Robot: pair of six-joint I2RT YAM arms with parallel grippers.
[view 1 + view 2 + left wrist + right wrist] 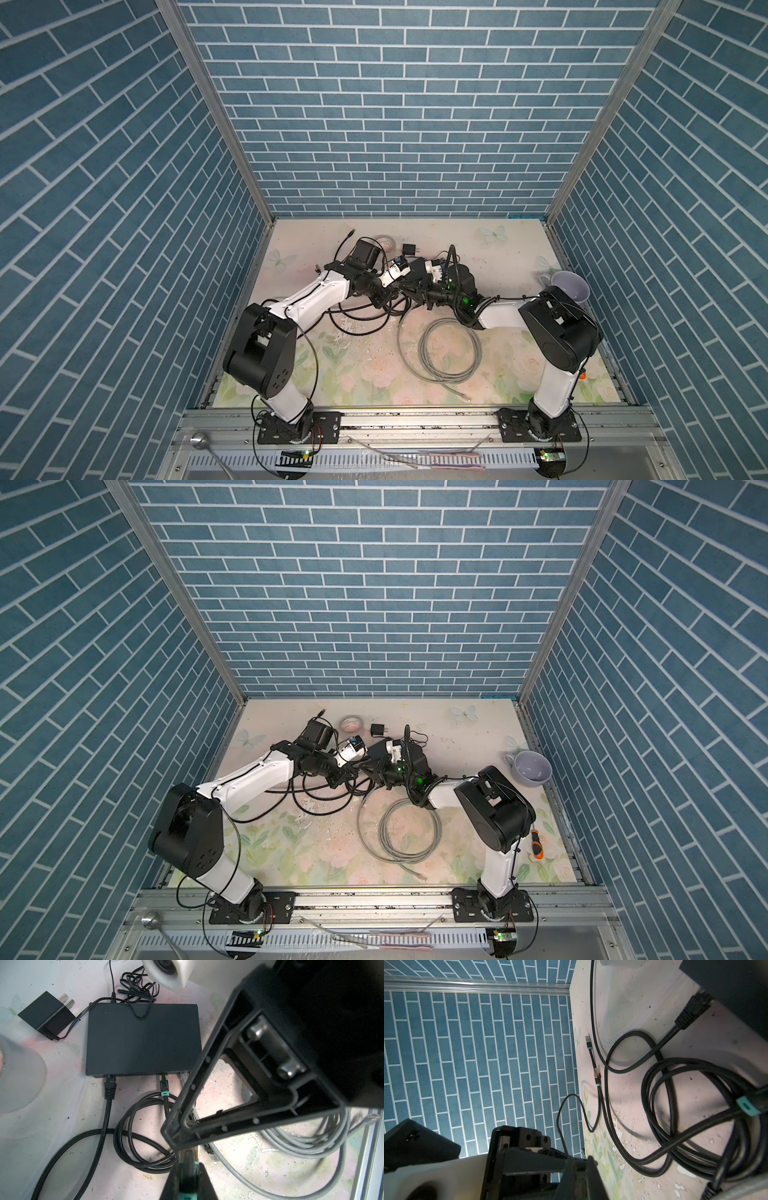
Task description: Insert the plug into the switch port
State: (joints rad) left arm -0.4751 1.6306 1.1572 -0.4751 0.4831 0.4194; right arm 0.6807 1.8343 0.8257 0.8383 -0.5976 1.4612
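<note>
Flat on the bench [498, 253], toward the far middle and largely hidden under the two wrists in both top views: the switch [143, 1039], matte black. Seated in its edge facing the grey cable coil [301, 1140]: a black connector [109, 1086], a teal-banded connector [164, 1086] and a grey connector [184, 1075], the last partly behind the right gripper [171, 1136]. Just beside the opposite edge, a black power adapter [46, 1015], with its thin lead running into that edge. Left gripper [188, 1169] narrowed onto the plug [188, 1156], teal boot between the fingers [204, 1180], metal nose pointing toward the switch, still apart from it and not yet in any port. Right gripper closed to a point, tip just over the plug's nose; impossible to tell whether pinching plug, cable or nothing. Loops of black cable [654, 1105] spread over the bench left of the coil. At the far right, a pale mug [569, 284]; left of the adapter, a tape roll [352, 724]; beside the right arm's base, an orange-and-black screwdriver [537, 845].
</note>
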